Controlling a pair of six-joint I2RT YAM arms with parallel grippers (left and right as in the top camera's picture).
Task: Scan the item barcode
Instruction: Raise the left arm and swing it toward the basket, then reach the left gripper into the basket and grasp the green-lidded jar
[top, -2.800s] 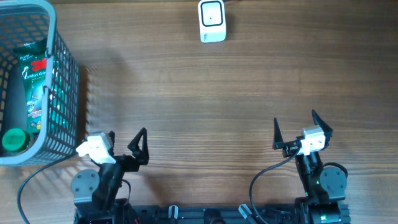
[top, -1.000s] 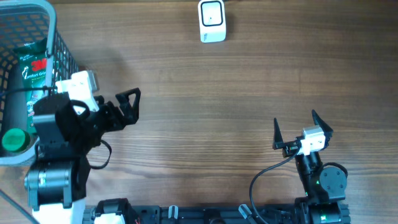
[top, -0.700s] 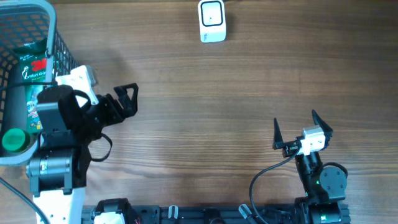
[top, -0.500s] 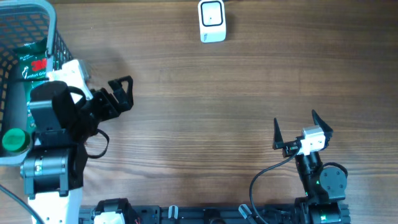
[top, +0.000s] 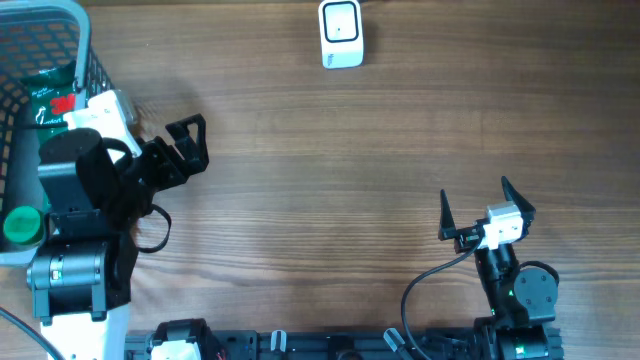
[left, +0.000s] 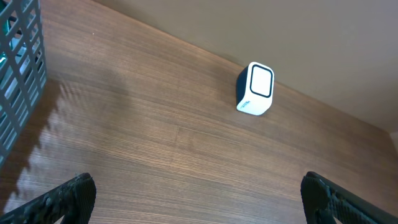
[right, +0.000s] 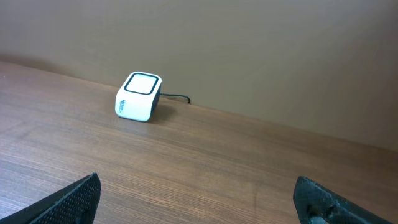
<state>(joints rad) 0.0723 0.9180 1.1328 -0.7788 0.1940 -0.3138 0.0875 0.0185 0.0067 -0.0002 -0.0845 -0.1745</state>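
Left claw (top: 196, 143), wide open and empty, hovers beside the basket (top: 88, 50) to reach the item (top: 40, 95). Right claw (top: 475, 192) gapes idle, empty.

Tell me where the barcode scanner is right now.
Overhead, the white scanner stands at the far edge of the table, near its middle, right of the grey basket.
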